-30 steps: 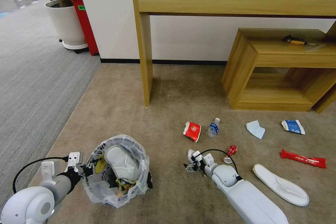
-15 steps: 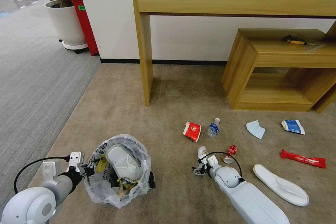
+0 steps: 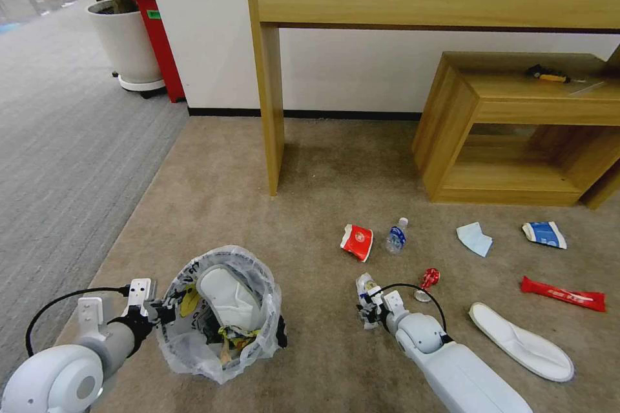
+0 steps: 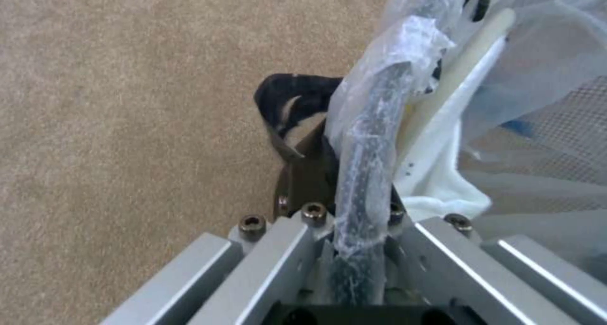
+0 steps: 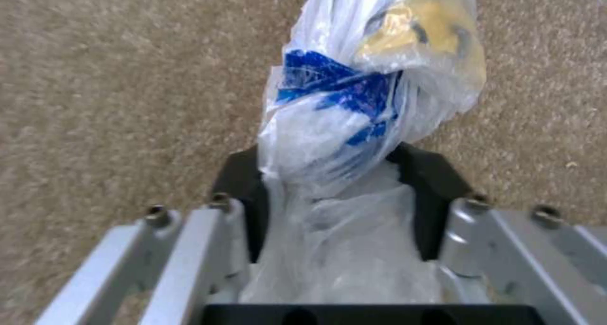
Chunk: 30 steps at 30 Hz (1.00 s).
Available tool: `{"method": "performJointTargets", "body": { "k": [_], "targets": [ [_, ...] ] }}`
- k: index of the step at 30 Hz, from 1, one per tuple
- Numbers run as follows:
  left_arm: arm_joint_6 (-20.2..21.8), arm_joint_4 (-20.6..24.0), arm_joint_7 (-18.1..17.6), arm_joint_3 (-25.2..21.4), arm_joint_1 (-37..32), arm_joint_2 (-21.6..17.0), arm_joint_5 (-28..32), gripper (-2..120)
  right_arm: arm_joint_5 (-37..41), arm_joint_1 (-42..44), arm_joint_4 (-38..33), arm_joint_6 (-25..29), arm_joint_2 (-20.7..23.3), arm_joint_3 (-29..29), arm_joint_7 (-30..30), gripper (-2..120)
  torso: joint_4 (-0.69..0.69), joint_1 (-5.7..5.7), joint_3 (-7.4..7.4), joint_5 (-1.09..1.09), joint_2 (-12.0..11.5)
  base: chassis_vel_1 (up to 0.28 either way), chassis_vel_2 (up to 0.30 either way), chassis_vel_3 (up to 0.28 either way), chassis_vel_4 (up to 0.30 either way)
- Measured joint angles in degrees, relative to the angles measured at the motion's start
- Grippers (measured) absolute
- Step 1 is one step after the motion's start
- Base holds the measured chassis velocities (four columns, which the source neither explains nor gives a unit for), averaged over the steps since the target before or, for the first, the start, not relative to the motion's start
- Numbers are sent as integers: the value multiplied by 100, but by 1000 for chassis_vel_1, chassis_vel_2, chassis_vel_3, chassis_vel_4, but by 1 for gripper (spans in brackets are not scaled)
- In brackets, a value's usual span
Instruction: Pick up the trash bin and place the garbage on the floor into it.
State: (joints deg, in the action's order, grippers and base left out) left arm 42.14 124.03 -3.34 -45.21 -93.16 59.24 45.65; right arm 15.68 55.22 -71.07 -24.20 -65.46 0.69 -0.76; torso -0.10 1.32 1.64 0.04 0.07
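Right gripper [image 3: 365, 300] now nearer, fingers [image 5: 425, 192] around wrapper [image 5: 373, 92].

**Open carpet between bin and litter**

The beige short-pile carpet [image 3: 316, 329] lies bare between the round black bin lined with crinkled white plastic [image 3: 223, 316] and the right gripper [image 3: 367, 300], giving a free lane. Ahead of that gripper, a red crumpled cup [image 3: 356, 242], small clear bottle [image 3: 396, 236] and red can [image 3: 427, 281] crowd the floor; the flat white slipper [image 3: 520, 348] lies to its right. The tall wooden table leg [image 3: 271, 110] stands farther off.
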Motion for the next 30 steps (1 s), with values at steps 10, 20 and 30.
{"method": "performJointTargets", "body": {
  "k": [10,20,30],
  "targets": [
    [0,70,4,-24,-4,-34,38,0,43,8,-941,97,187,-170,23,1,5,0,-1,-3,0,0,0,0,0],
    [0,23,8,11,18,-40,45,0,872,-826,-2477,260,550,89,-1218,0,6,0,-2,-5,0,0,0,0,0],
    [-1,-117,5,110,121,-99,38,0,1737,-2523,-2922,176,161,1584,-2904,0,5,0,-1,-5,0,0,0,0,0]
  ]
}}
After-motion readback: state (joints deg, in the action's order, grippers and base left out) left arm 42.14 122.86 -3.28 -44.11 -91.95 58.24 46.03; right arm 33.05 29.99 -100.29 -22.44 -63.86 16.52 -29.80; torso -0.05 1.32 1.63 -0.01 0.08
